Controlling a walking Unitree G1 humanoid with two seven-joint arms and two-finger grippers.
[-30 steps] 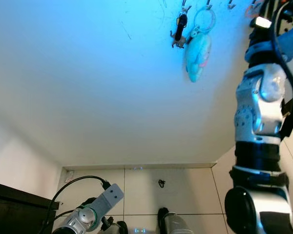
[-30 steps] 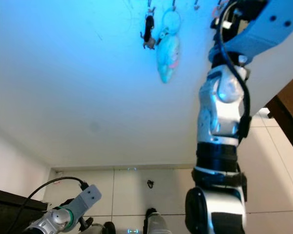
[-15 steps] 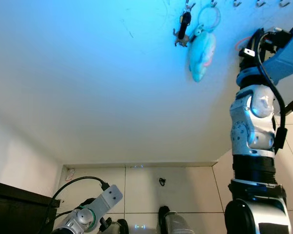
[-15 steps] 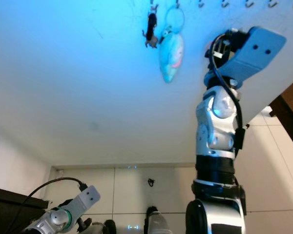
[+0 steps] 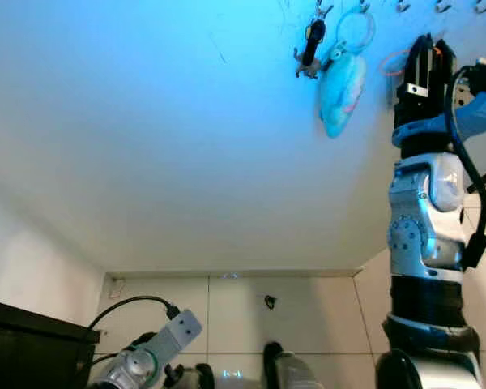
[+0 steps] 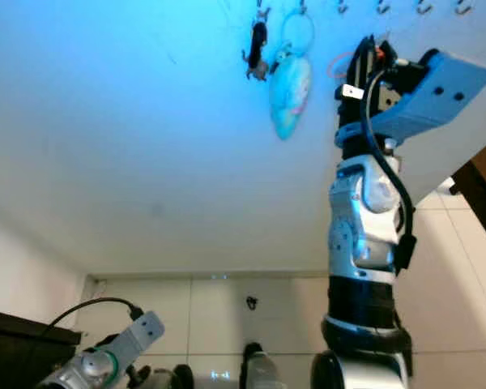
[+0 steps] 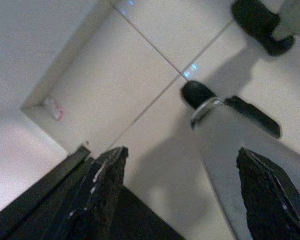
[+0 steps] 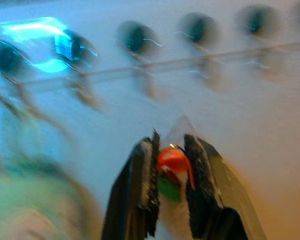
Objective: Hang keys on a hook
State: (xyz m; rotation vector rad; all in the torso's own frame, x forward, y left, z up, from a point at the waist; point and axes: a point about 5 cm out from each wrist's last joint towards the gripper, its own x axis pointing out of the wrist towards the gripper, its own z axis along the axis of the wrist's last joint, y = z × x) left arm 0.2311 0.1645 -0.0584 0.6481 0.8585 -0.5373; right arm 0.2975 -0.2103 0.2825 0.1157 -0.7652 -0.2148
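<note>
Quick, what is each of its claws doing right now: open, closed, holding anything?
Left gripper: open, holding nothing, hanging low over the floor tiles.
Right gripper: shut on the keys, raised just below the row of wall hooks.

Glossy floor tiles (image 5: 292, 312), matt wall (image 5: 146, 130), soft plush toy (image 5: 340, 85), metal hooks (image 6: 381, 8).

The white wall (image 5: 146, 146) carries a row of hooks (image 6: 381, 8) (two hold a black key fob (image 5: 311, 36) and a plush keyring (image 5: 340, 81)).
</note>
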